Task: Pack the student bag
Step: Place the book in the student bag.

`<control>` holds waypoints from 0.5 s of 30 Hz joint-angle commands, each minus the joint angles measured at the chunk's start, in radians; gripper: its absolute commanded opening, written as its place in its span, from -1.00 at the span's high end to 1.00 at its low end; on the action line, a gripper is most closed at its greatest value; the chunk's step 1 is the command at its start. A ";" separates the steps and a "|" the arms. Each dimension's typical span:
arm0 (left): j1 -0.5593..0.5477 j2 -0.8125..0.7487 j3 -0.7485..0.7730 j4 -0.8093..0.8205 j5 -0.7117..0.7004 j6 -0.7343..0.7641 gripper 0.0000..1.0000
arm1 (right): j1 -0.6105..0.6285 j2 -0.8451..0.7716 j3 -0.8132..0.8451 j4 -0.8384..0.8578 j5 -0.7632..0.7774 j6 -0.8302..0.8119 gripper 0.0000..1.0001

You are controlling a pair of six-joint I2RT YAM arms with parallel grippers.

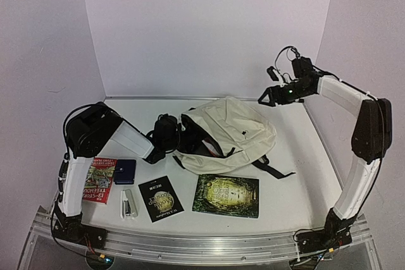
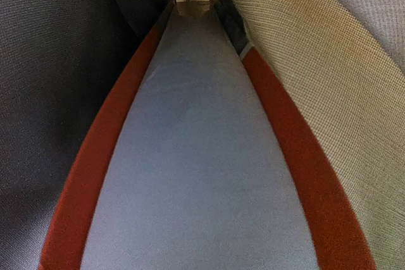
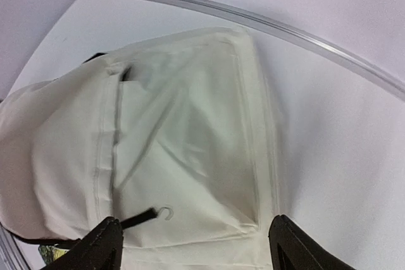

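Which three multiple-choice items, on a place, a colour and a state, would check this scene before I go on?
1. Relative to the cream fabric backpack, the green rectangular book lies:
A. on top of it
B. in front, nearer the arm bases
C. behind it, by the back wall
2. The cover of the leftmost book is mainly:
A. red
B. blue
C. purple
3. The right end effector is:
A. shut on a strap
B. shut on a book
C. open, holding nothing
Answers: 1 B, it lies flat on the near side of the backpack; 2 A, red surrounds its title; 3 C, its fingers stand wide apart with nothing between.
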 commanded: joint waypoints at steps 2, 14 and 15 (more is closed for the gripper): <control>0.000 -0.021 0.033 0.128 0.045 0.001 0.96 | -0.039 0.112 -0.004 -0.048 0.019 0.017 -0.46; 0.001 -0.064 -0.017 0.140 0.128 0.008 0.99 | -0.046 0.270 0.080 -0.058 -0.071 -0.009 0.37; 0.000 -0.073 -0.025 0.135 0.132 0.011 0.99 | -0.046 0.282 0.094 -0.058 -0.072 -0.012 0.37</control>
